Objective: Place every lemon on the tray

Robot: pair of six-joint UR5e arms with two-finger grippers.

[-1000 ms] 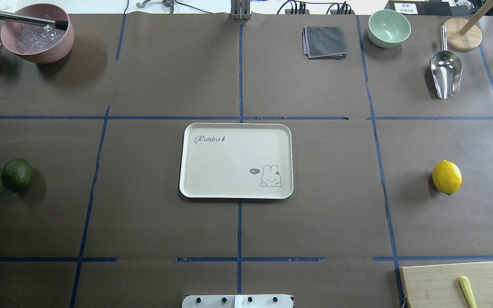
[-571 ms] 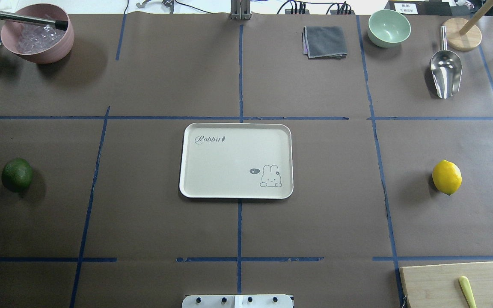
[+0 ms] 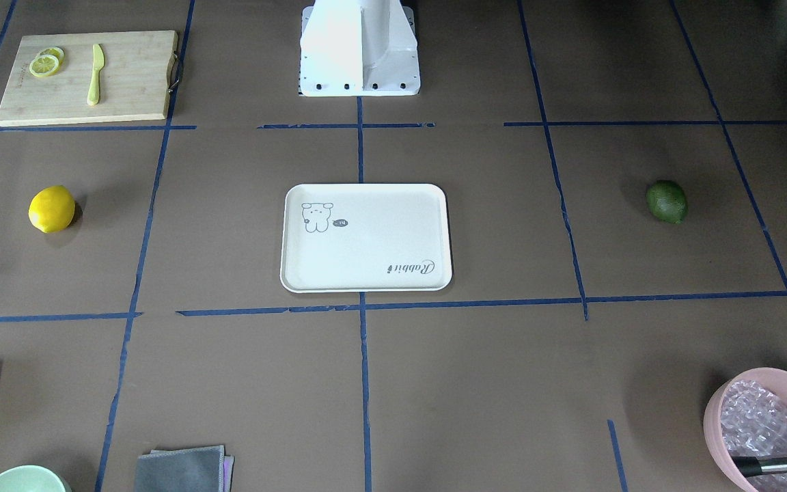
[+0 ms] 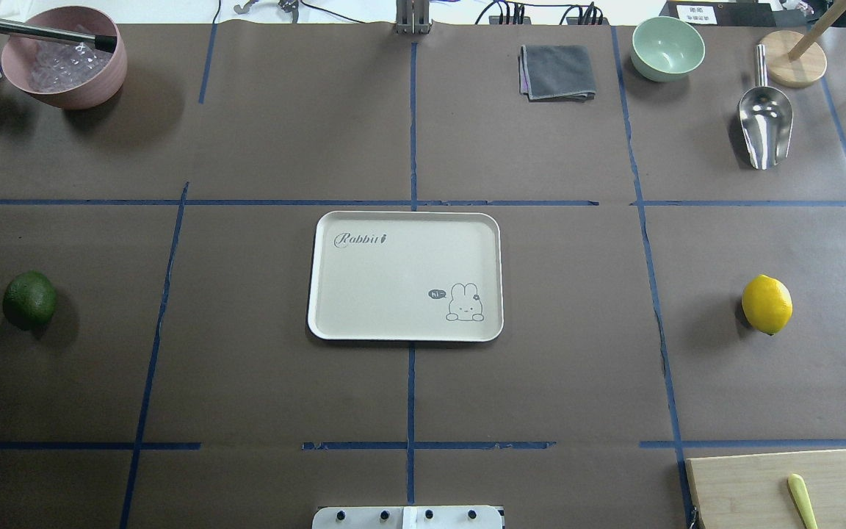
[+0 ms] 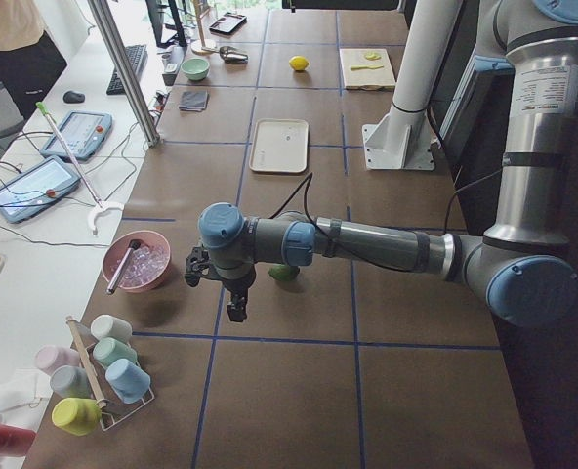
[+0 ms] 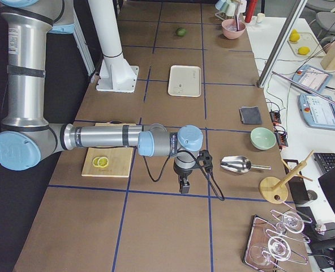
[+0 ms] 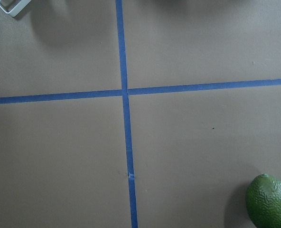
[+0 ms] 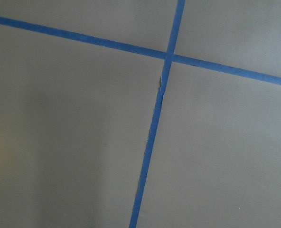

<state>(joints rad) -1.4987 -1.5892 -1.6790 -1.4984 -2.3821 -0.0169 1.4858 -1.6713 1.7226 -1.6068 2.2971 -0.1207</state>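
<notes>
The cream-white tray [image 4: 393, 279] lies at the table's middle, with nothing on it; it also shows in the front-facing view [image 3: 366, 239]. The dark green lemon [image 4: 29, 300] sits on the table far to its left and shows at the lower right of the left wrist view [image 7: 269, 200]. The yellow lemon [image 4: 767, 304] sits far to the tray's right. My left gripper [image 5: 235, 311] hangs above the table beside the green lemon [image 5: 284, 273]. My right gripper [image 6: 184, 186] hangs near the cutting board. Both show only in side views, so I cannot tell whether they are open or shut.
A pink bowl [image 4: 63, 57] with clear ice cubes stands back left. A grey cloth [image 4: 557, 71], green bowl [image 4: 667, 48] and metal scoop [image 4: 764, 125] lie back right. A bamboo cutting board [image 3: 127, 75] holds lemon slices [image 3: 45, 65] and a yellow knife [image 3: 95, 74].
</notes>
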